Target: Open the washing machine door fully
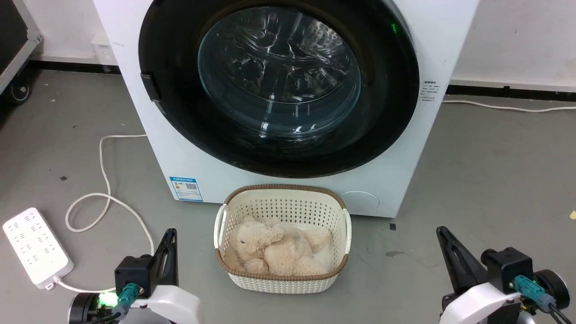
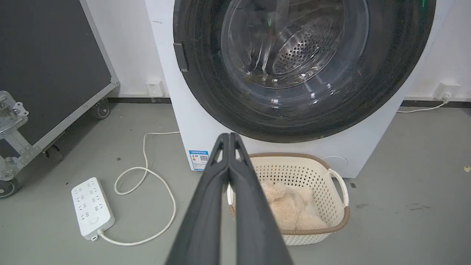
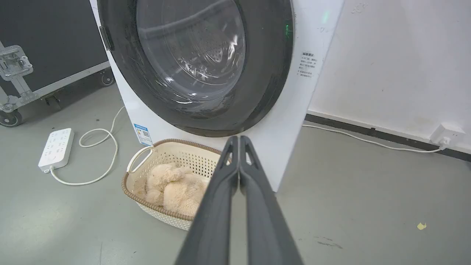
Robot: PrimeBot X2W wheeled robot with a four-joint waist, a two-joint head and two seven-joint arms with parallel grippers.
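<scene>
- The washing machine door [image 1: 279, 85] sits shut on the front of the washing machine [image 1: 207, 173], right above the basket [image 1: 283, 191].
- Our left claw [image 2: 229, 138] and right claw [image 3: 239, 139] both have fingers pressed together, holding nothing, well apart from the door.
- We think the door is big, heavy and stiff, and its shiny rim is slippery.
- The small dark tab [image 1: 150, 87] on its left edge looks like the best place to hook and pull.
</scene>
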